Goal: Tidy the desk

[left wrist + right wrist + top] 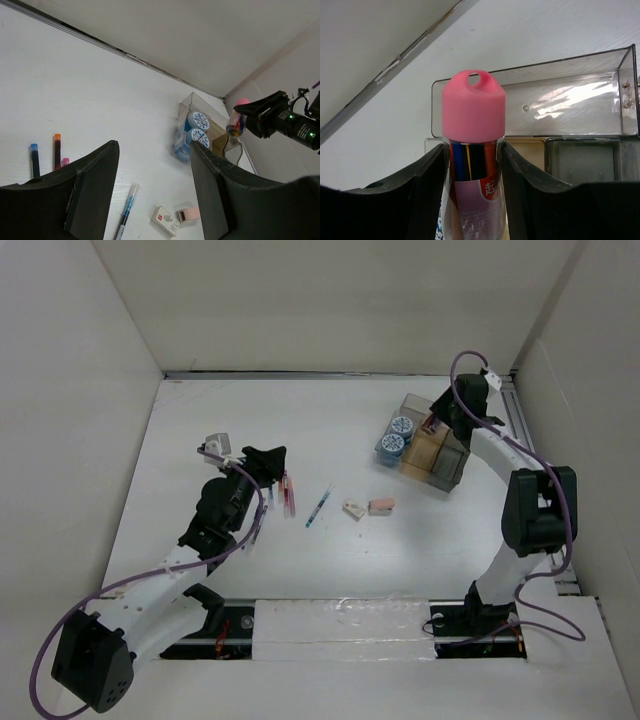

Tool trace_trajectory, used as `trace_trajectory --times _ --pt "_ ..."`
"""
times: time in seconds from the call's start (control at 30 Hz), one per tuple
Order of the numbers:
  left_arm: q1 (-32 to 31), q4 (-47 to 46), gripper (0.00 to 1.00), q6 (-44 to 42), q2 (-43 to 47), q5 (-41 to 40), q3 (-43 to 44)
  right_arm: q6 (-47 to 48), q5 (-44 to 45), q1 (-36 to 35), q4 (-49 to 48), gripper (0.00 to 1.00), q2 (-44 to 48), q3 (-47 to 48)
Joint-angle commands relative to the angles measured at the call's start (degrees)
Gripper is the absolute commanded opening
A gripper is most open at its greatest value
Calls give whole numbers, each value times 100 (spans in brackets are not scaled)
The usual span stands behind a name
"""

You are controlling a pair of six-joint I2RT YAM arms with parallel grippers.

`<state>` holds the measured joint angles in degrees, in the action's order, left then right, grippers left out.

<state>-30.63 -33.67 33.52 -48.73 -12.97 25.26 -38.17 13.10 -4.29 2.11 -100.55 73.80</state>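
The white desk [400, 560] holds loose stationery. My right gripper [474, 150] is shut on a clear tube with a pink cap [473, 107], coloured sticks inside it, held just above the clear compartmented organizer [535, 105] at the back right [432, 448]. From the left wrist view the tube [237, 120] shows in that gripper over the organizer [199, 106]. My left gripper [265, 458] hangs open and empty [154, 150] above the desk at left of centre. Short pens [287, 495] lie just beside it. A blue pen [318, 507], a white box [353, 508] and a pink piece [381, 505] lie mid-desk.
Two blue-and-white rolls [396, 436] sit against the organizer's left side [194, 131]. Blue-, orange- and pink-capped pens [57, 150] lie near my left fingers. Pale walls close in the desk at the back and sides. A silvery strip [330, 612] runs along the back edge.
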Motion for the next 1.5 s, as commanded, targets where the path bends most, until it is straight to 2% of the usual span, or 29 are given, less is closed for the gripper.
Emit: trace_trajectory --times 0.0,0.17,0.3,0.57,0.73,0.87,0.97,1.27,1.33,1.43,1.47 --pt "13 -316 55 23 -49 111 49 91 96 -80 -54 16 282 -120" --pt "13 -342 55 23 -102 102 41 64 175 -378 -149 16 615 -901" --pt "13 -359 55 23 -119 111 41 126 280 -432 -149 16 704 -1139" --pt "13 -324 55 -3 -102 49 58 249 439 -301 -325 16 643 -956" --pt "13 -342 55 14 -119 84 41 -426 -42 165 -413 11 397 -499" --pt "13 -315 55 6 -102 93 59 -709 -221 166 -474 11 238 -270" --pt "13 -307 55 6 -49 41 41 -499 77 -87 -405 11 343 -427" --pt "13 -359 55 32 -163 155 58 -322 166 -256 -378 12 589 -1087" --pt "13 -360 55 23 -163 129 50 -322 158 -308 -352 14 659 -1166" --pt "13 -333 55 14 -111 93 58 -331 236 -370 -343 22 730 -1297" --pt "13 -351 55 14 -102 111 41 -322 254 -370 -351 34 747 -1307"
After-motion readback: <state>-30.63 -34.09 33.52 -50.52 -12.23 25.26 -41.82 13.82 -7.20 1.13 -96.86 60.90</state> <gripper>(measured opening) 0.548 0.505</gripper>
